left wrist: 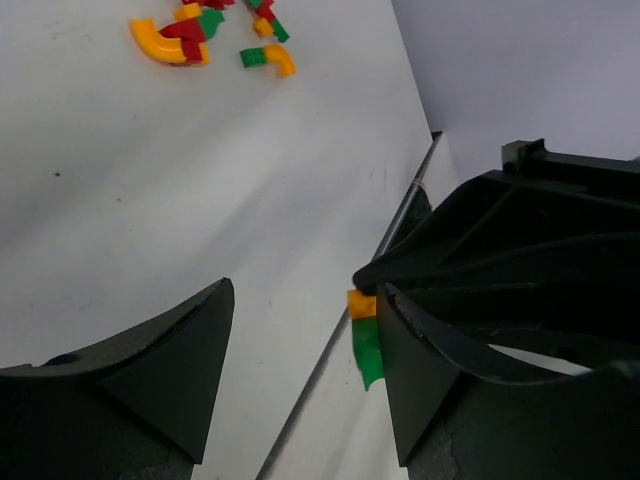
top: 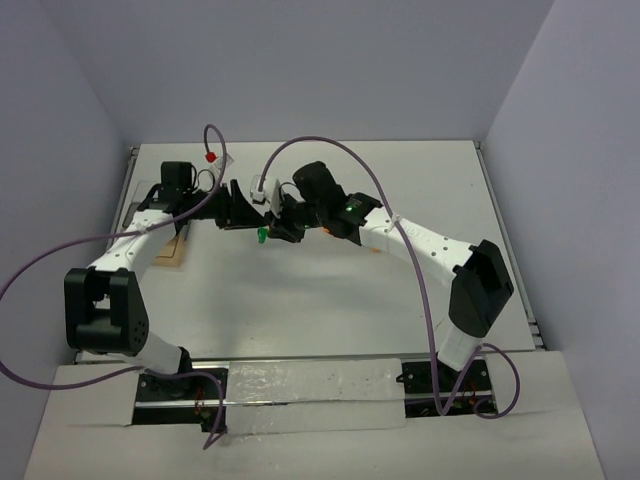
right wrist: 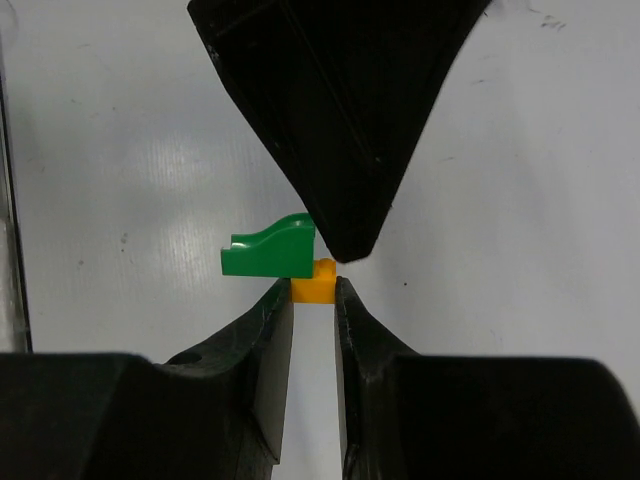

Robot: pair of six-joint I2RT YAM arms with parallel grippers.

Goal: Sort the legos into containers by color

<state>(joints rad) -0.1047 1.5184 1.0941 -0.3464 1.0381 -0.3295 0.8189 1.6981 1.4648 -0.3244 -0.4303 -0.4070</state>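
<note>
So the right gripper (right wrist: 311, 298) is pinching a tiny orange brick (right wrist: 313, 290) right at its fingertips, and a green brick (right wrist: 268, 251) with a curved top is stuck to it, hanging off to one side above the table (top: 330, 300). The left gripper (left wrist: 300, 300) sits right up against it with its jaws spread wide, holding nothing. These are hard, light, slick bits of plastic, so my guess is they won't crush but will happily twist or pop out of a pinch. I'd grab the green one across its flat sides, not the sloped top, and pull straight off. The rest of the legos (left wrist: 210, 30) lie in a loose heap further along the table. The containers (top: 177, 255) look like that tan bit under the left arm, mostly hidden.
</note>
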